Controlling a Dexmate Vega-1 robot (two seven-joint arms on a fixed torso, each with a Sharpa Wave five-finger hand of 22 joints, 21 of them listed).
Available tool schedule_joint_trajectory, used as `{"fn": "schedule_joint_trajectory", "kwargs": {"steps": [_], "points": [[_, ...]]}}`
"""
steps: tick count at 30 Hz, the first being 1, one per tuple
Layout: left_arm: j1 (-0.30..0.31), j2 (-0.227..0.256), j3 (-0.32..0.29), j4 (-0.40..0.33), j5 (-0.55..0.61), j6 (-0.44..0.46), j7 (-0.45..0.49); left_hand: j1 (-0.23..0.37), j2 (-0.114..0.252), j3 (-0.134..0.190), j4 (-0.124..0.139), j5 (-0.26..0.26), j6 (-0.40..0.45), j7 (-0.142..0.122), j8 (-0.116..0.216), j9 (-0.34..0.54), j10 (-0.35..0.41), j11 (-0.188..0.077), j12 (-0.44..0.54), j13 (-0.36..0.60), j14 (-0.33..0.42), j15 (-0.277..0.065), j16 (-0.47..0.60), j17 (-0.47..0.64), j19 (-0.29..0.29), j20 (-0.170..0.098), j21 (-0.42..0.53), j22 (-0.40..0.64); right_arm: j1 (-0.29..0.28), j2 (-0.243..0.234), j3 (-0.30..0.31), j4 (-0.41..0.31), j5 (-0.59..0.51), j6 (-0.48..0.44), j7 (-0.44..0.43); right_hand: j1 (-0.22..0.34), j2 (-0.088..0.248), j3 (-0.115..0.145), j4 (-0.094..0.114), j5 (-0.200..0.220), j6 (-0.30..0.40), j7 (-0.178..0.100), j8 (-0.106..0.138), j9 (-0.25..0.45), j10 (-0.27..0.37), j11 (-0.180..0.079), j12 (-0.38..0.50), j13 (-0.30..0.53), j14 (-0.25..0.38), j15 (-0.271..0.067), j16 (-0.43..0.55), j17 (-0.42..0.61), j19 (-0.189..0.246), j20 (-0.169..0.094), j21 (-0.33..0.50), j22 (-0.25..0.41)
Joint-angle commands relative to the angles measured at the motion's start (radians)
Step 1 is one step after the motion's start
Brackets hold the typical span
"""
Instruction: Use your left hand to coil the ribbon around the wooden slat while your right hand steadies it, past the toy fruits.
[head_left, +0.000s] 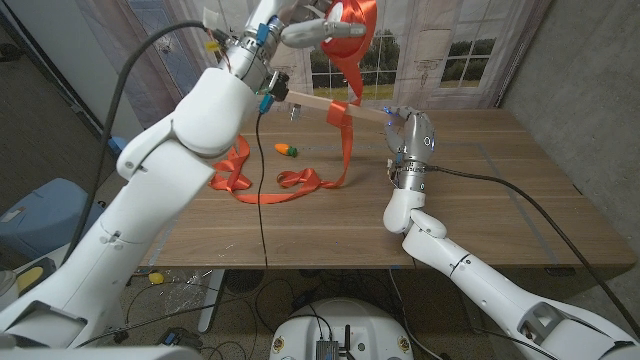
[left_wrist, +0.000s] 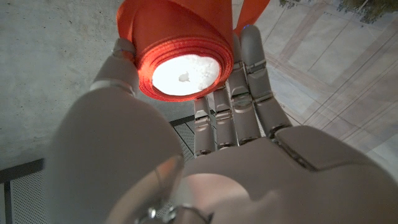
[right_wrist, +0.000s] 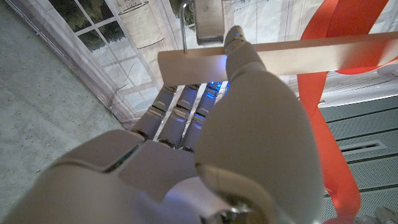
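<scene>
A pale wooden slat (head_left: 330, 104) lies level above the table, and my right hand (head_left: 412, 140) grips its right end, seen close in the right wrist view as the slat (right_wrist: 298, 55) across my right hand (right_wrist: 236, 124). An orange ribbon (head_left: 345, 135) is looped over the slat's middle; it hangs to the table and piles in loose folds (head_left: 300, 182). My left hand (head_left: 315, 30) is raised high above the slat and holds the ribbon roll (left_wrist: 180, 53) between thumb and fingers (left_wrist: 245, 106). A small toy carrot (head_left: 288, 150) lies on the table under the slat.
More orange ribbon (head_left: 232, 170) trails on the wooden table (head_left: 480, 210) behind my left arm. A black cable (head_left: 262, 170) hangs from the left wrist over the table. A metal hook (right_wrist: 184, 28) hangs near the slat's end.
</scene>
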Motion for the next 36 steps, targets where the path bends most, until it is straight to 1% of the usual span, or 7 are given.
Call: {"fn": "schedule_joint_trajectory", "kwargs": {"steps": [1, 3, 7, 15, 23, 27, 36], "points": [[0.209, 0.041, -0.134, -0.051, -0.189, -0.039, 0.023, 0.248, 0.244, 0.137, -0.003, 0.007, 0.201, -0.026, 0.005, 0.184, 0.242, -0.232, 0.0, 0.336, 0.294, -0.339, -0.003, 0.004, -0.02, -0.115, -0.002, 0.001, -0.052, 0.116, 0.163, -0.003, -0.107, 0.042, -0.003, 0.106, 0.113, 0.004, 0.008, 0.007, 0.004, 0.007, 0.003, 0.003, 0.087, 0.002, 0.057, 0.002, 0.012, -0.134, -0.007, 0.003, -0.002, 0.006, 0.007, -0.001], [0.243, 0.04, -0.15, -0.044, -0.213, -0.042, 0.037, 0.248, 0.245, 0.137, -0.003, 0.008, 0.201, -0.026, 0.005, 0.185, 0.243, -0.231, -0.001, 0.335, 0.293, -0.339, -0.003, 0.004, -0.019, -0.115, -0.002, 0.001, -0.067, 0.146, 0.201, -0.007, -0.136, 0.06, -0.003, 0.106, 0.113, 0.004, 0.007, 0.007, 0.003, 0.008, 0.003, 0.003, 0.089, 0.005, 0.057, 0.0, 0.012, -0.134, -0.008, 0.004, -0.001, 0.007, 0.009, -0.001], [0.291, 0.031, -0.182, -0.023, -0.285, -0.031, 0.056, 0.248, 0.245, 0.137, -0.002, 0.008, 0.201, -0.028, 0.005, 0.186, 0.242, -0.233, -0.004, 0.336, 0.292, -0.338, -0.005, 0.004, -0.018, -0.115, -0.002, 0.001, -0.088, 0.174, 0.244, -0.021, -0.158, 0.089, -0.003, 0.106, 0.113, 0.005, 0.008, 0.007, 0.004, 0.009, 0.003, 0.003, 0.088, 0.005, 0.058, 0.001, 0.012, -0.133, -0.009, 0.006, 0.001, 0.008, 0.013, -0.001], [0.337, 0.034, -0.212, 0.027, -0.411, -0.015, 0.084, 0.247, 0.247, 0.137, -0.002, 0.009, 0.202, -0.025, 0.003, 0.187, 0.245, -0.232, -0.006, 0.336, 0.293, -0.337, -0.005, 0.008, -0.015, -0.109, 0.0, 0.001, -0.121, 0.21, 0.3, -0.057, -0.179, 0.124, -0.003, 0.107, 0.114, 0.005, 0.008, 0.007, 0.003, 0.012, 0.003, 0.002, 0.091, 0.005, 0.059, -0.001, 0.014, -0.133, -0.012, 0.009, 0.002, 0.01, 0.018, -0.002], [0.382, 0.033, -0.231, 0.076, -0.498, -0.007, 0.145, 0.246, 0.248, 0.136, -0.002, 0.009, 0.203, -0.025, 0.001, 0.188, 0.248, -0.234, -0.008, 0.337, 0.291, -0.337, -0.007, 0.008, -0.014, -0.107, 0.0, 0.001, -0.146, 0.219, 0.331, -0.095, -0.157, 0.16, -0.003, 0.106, 0.114, 0.005, 0.008, 0.007, 0.003, 0.011, 0.003, 0.002, 0.091, 0.006, 0.059, -0.002, 0.015, -0.132, -0.014, 0.011, 0.001, 0.01, 0.022, -0.003], [0.399, 0.034, -0.239, 0.101, -0.532, 0.031, 0.201, 0.246, 0.248, 0.136, -0.003, 0.01, 0.204, -0.025, 0.001, 0.19, 0.248, -0.233, -0.01, 0.337, 0.29, -0.337, -0.008, 0.009, -0.016, -0.106, -0.001, 0.001, -0.152, 0.201, 0.327, -0.111, -0.098, 0.202, -0.003, 0.105, 0.114, 0.005, 0.008, 0.007, 0.004, 0.012, 0.003, 0.002, 0.09, 0.007, 0.059, -0.002, 0.015, -0.131, -0.015, 0.013, 0.0, 0.01, 0.024, -0.003], [0.393, 0.056, -0.235, 0.132, -0.553, 0.089, 0.31, 0.246, 0.25, 0.135, -0.003, 0.01, 0.204, -0.024, -0.002, 0.19, 0.249, -0.23, -0.012, 0.338, 0.289, -0.335, -0.011, 0.009, -0.013, -0.103, 0.0, 0.001, -0.156, 0.175, 0.316, -0.122, -0.022, 0.266, -0.003, 0.105, 0.114, 0.005, 0.009, 0.007, 0.003, 0.012, 0.002, 0.002, 0.089, 0.006, 0.061, 0.0, 0.015, -0.132, -0.018, 0.015, -0.002, 0.01, 0.028, -0.003]]}}
